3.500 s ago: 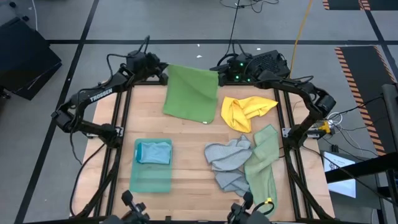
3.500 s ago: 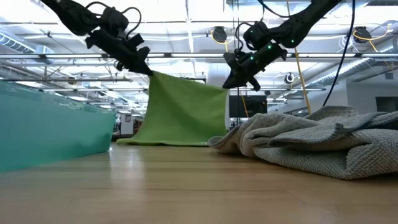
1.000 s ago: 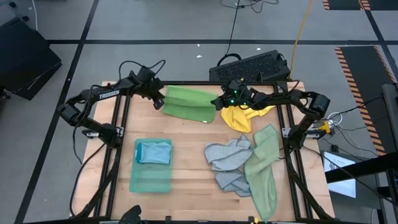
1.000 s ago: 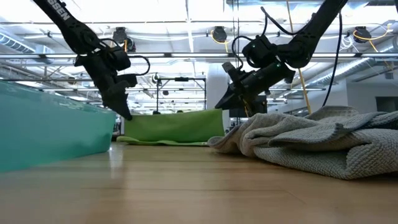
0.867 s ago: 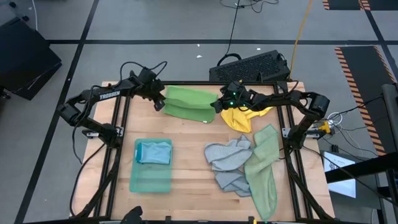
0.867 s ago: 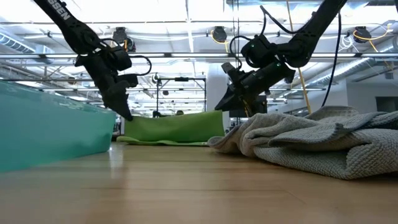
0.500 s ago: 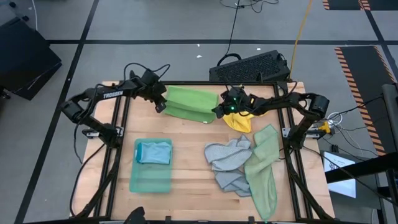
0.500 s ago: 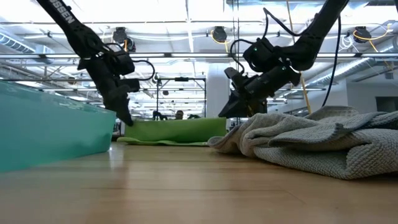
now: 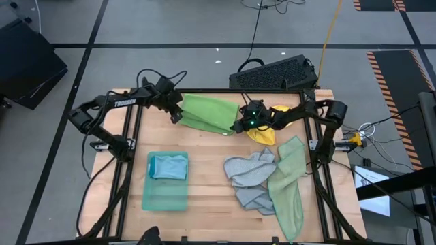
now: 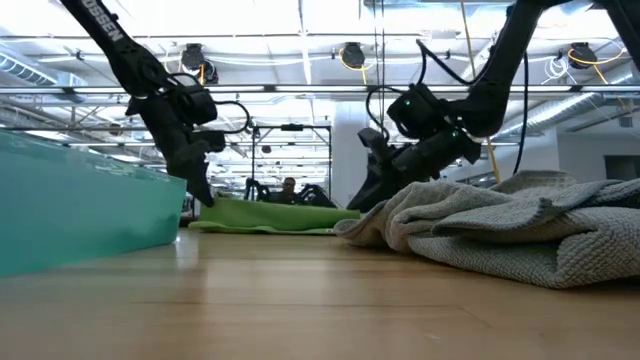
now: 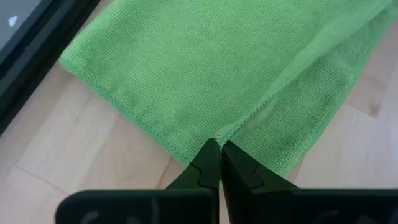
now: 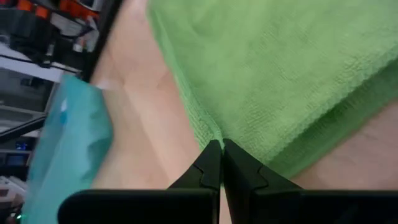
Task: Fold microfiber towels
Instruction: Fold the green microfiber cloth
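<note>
The left gripper (image 11: pixel 220 147) is pinching, jaws closed, one corner of the bright green towel (image 9: pixel 210 113); the right gripper (image 12: pixel 221 148) is doing the same at the other near corner. Both are laying the upper layer over the lower one, low over the desk (image 9: pixel 211 170), with the towel lying folded at about twelve o'clock of the desk's middle.

Moving outward, a yellow towel (image 9: pixel 267 131) is bunching just beside the right gripper at about one o'clock. A grey towel (image 9: pixel 249 178) and a pale sage towel (image 9: pixel 286 178) are heaping at four o'clock, and a light blue towel (image 9: pixel 168 166) is resting in a teal bin (image 9: pixel 165 192) at eight o'clock.

Judging by the wrist views, the top edge is sitting short of the bottom edge, so letting go now could be leaving an uneven fold. The right arm could also be snagging the yellow towel.
</note>
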Action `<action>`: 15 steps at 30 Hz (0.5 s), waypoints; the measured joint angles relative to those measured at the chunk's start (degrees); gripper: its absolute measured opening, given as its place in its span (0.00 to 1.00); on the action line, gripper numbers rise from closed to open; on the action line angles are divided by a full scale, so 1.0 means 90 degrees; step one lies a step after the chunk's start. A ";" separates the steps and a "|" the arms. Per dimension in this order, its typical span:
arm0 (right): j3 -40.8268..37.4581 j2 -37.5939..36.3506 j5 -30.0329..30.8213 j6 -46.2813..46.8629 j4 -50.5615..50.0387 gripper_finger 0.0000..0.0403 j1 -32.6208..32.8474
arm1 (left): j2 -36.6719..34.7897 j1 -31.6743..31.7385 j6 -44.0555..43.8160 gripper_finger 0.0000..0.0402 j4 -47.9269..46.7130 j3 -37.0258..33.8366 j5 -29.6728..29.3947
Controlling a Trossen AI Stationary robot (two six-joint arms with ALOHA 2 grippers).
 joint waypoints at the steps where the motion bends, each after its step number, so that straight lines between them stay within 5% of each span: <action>1: 0.0000 0.0016 0.0001 0.0036 -0.0037 0.00 -0.0002 | 0.0024 -0.0012 0.0015 0.02 0.0017 0.0000 0.0007; 8: 0.0002 0.0003 -0.0136 0.0016 -0.0050 0.02 0.0029 | 0.0138 -0.0095 0.0004 0.02 0.0012 0.0000 0.0004; 15: 0.0002 -0.0049 -0.0184 0.0012 -0.0155 0.23 -0.0012 | 0.0138 -0.0260 -0.0348 0.19 -0.0063 0.0000 0.0023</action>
